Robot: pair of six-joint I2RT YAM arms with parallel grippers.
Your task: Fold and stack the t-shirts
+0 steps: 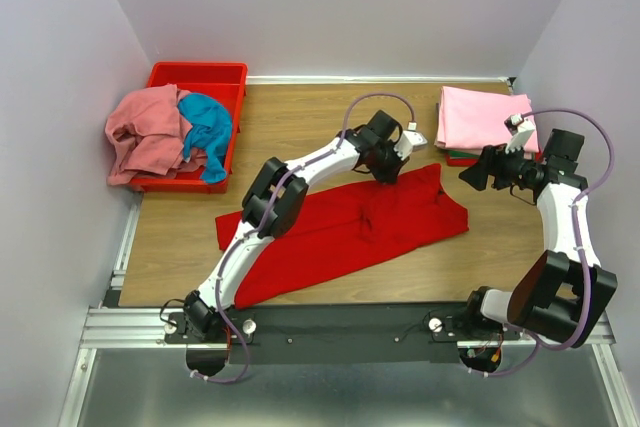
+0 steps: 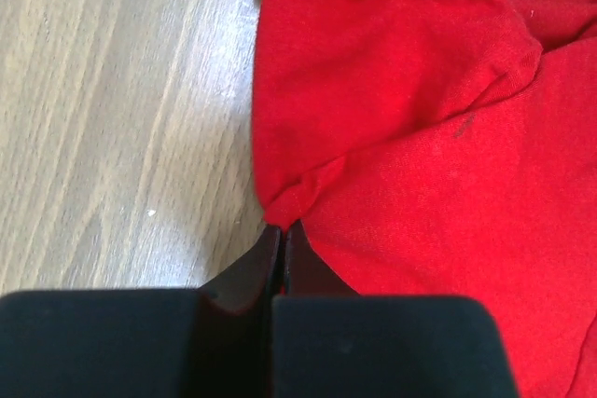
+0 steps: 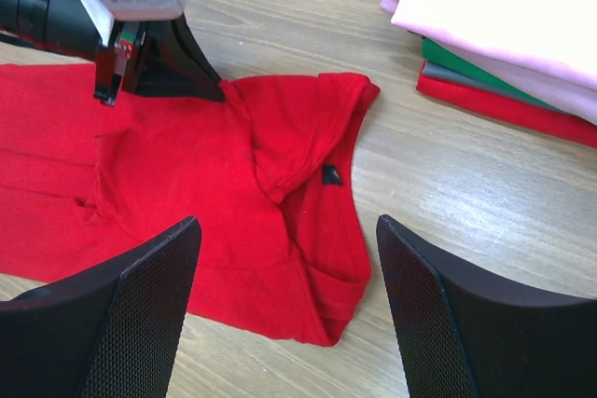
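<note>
A bright red t-shirt [image 1: 350, 232] lies spread across the middle of the table. My left gripper [image 1: 383, 175] is shut on a fold of the red t-shirt [image 2: 392, 137] at its far edge near the collar, and it also shows in the right wrist view [image 3: 110, 90]. My right gripper [image 1: 472, 175] is open and empty, held above the shirt's right end [image 3: 280, 184]. A stack of folded t-shirts [image 1: 485, 122], light pink on top with green and red below, lies at the back right [image 3: 504, 25]. A salmon pink t-shirt [image 1: 145, 132] and a teal blue t-shirt [image 1: 208, 132] lie in a heap at the back left.
A rigid red plastic bin [image 1: 232, 77] stands at the back left under the heaped shirts. White walls close in the table on three sides. A metal rail [image 1: 350, 322] runs along the near edge by the arm bases.
</note>
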